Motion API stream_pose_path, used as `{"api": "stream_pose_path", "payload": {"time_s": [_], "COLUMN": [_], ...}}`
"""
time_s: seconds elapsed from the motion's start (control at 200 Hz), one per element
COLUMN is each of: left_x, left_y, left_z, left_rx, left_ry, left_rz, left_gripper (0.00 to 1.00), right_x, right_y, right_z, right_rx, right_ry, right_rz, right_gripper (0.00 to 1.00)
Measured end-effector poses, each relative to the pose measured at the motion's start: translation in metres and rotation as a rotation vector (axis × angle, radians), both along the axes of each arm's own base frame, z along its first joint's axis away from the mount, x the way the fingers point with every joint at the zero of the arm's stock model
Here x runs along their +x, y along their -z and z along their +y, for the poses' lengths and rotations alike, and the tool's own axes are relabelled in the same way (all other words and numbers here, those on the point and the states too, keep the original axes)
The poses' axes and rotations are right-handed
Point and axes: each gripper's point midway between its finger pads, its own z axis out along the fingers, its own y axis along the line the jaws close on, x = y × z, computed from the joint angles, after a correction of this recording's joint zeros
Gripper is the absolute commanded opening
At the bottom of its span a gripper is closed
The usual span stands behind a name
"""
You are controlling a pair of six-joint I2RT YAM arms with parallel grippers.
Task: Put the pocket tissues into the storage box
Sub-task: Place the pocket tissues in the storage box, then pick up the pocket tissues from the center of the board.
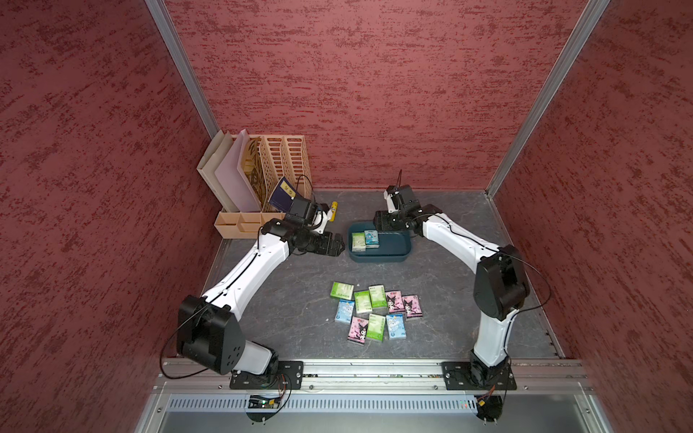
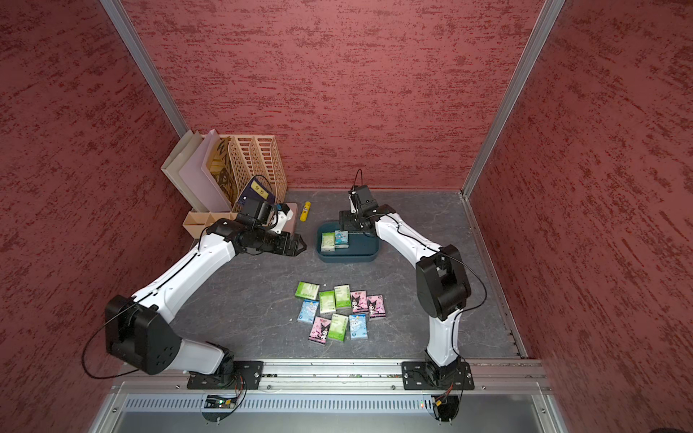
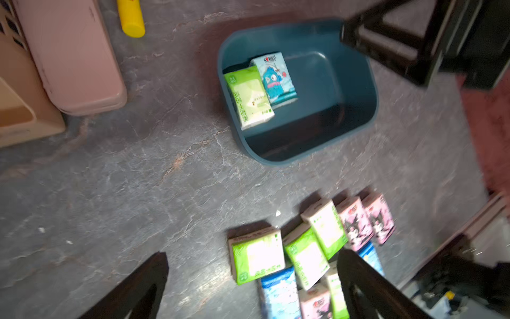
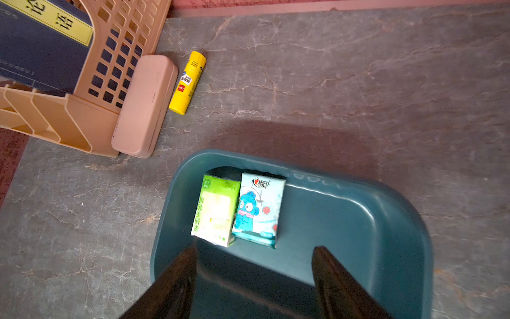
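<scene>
The dark teal storage box (image 1: 393, 249) stands at the back middle of the table. Two pocket tissues lie flat side by side at its left end, a light green pack (image 4: 216, 210) and a pale blue one (image 4: 259, 210). My right gripper (image 4: 255, 248) hovers open over the box just behind those two packs, with nothing between its fingers. Several more green, blue and pink packs (image 1: 377, 313) lie in a cluster on the table nearer the front. My left gripper (image 1: 339, 245) hangs open and empty left of the box, above the table.
A beige slotted organiser (image 1: 277, 165) with folders and a navy book (image 4: 41, 47) fills the back left corner. A flat pink case (image 4: 143, 105) and a yellow tube (image 4: 187, 82) lie beside it. Red walls close in three sides.
</scene>
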Motion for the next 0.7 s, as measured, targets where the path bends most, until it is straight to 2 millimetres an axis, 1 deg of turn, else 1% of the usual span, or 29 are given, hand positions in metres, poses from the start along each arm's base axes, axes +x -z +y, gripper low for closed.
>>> {"api": "stream_pose_path", "payload": {"time_s": [0.07, 0.125, 0.26, 0.341, 0.446, 0.526, 0.586, 0.701], "left_x": [-0.016, -0.021, -0.022, -0.021, -0.019, -0.022, -0.024, -0.028], "left_y": [0.004, 0.011, 0.036, 0.053, 0.075, 0.089, 0.094, 0.093], "left_z": [-0.001, 0.002, 0.004, -0.001, -0.012, -0.020, -0.024, -0.032], "left_rx": [0.063, 0.106, 0.177, 0.196, 0.205, 0.215, 0.219, 0.204], "left_ry": [0.096, 0.152, 0.291, 0.380, 0.477, 0.545, 0.584, 0.634], "left_rz": [-0.047, -0.075, -0.133, -0.148, -0.135, -0.117, -0.118, -0.135], "left_gripper": [1.00, 1.00, 1.00, 1.00, 1.00, 1.00, 1.00, 1.00], "right_x": [-0.006, -0.011, -0.026, -0.034, -0.039, -0.042, -0.044, -0.045], "right_y": [0.003, 0.011, 0.035, 0.042, 0.041, 0.037, 0.033, 0.028], "right_z": [-0.007, -0.012, -0.023, -0.027, -0.030, -0.032, -0.033, -0.035], "right_rx": [-0.012, -0.025, -0.057, -0.067, -0.066, -0.063, -0.058, -0.051], "right_ry": [-0.005, -0.008, -0.018, -0.023, -0.028, -0.032, -0.033, -0.034], "right_rz": [-0.002, 0.012, 0.059, 0.074, 0.069, 0.055, 0.045, 0.026], "right_gripper": [0.71, 0.71, 0.72, 0.72, 0.72, 0.72, 0.73, 0.73]}}
